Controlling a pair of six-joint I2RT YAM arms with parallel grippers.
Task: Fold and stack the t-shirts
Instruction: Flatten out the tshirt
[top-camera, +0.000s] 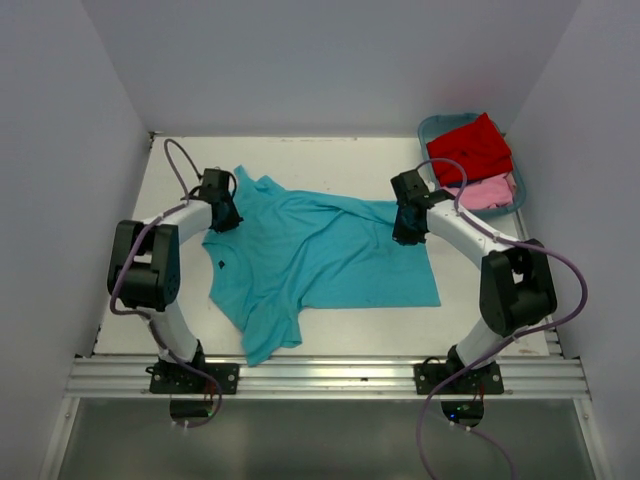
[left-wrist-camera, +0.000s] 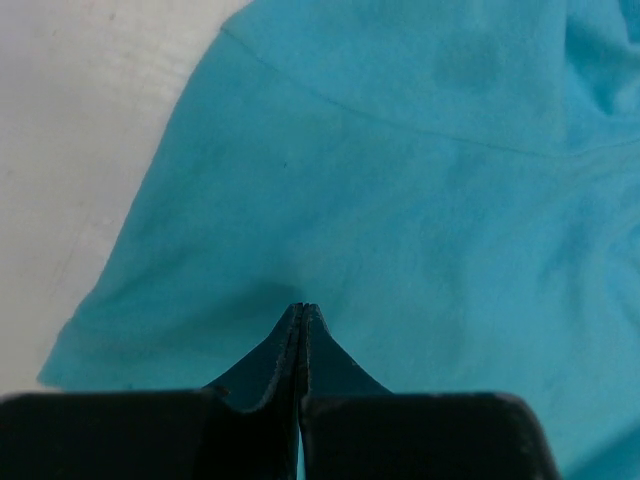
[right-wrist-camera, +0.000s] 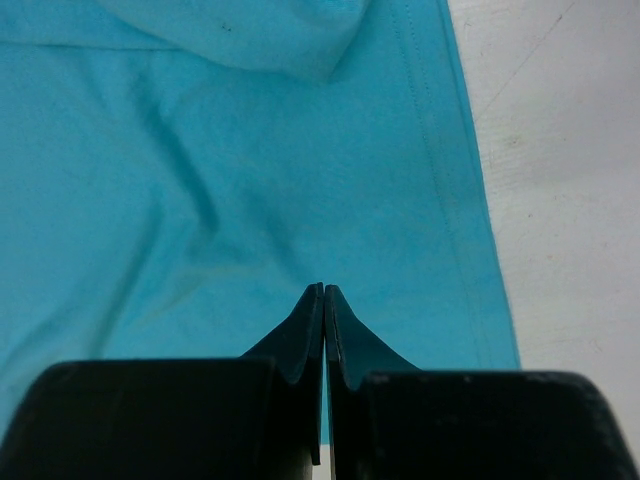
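Gripping stage of a fold on the turquoise t-shirt (top-camera: 320, 255), which lies spread and rumpled on the table (top-camera: 330, 160), well apart from the tub (top-camera: 432, 128) on its far-right side. Red t-shirt (top-camera: 472, 148) and pale pink t-shirt (top-camera: 488, 192) bunched inside the tub, not yet folded.

Left end effector (left-wrist-camera: 301, 308) closed but empty, just above the shirt near the edge farthest from the tub; hard to tell whether sleeve or shoulder. Right end effector (right-wrist-camera: 323, 288) likewise closed but empty, above the cloth near the edge nearest the tub, just inside the stitched hem. Sliver of turquoise showing between each pair of fingers, but that is cloth lying below them, not a pinched layer.

To do it well:
- Grip the edge with both hands first, then lift both together, and only slightly at first. Check for cloth rising with the fingers before committing.
- Keep equal height on both sides and a taut span between them, without pulling hard enough to slip the pinch.
- Carry the held edge over in one smooth arc, aiming to line up the edges rather than to hurry.
- Watch the long flap trailing toward the table's near edge, away from the tub. Likely to drag or tuck under.
- Lay flat before letting go.
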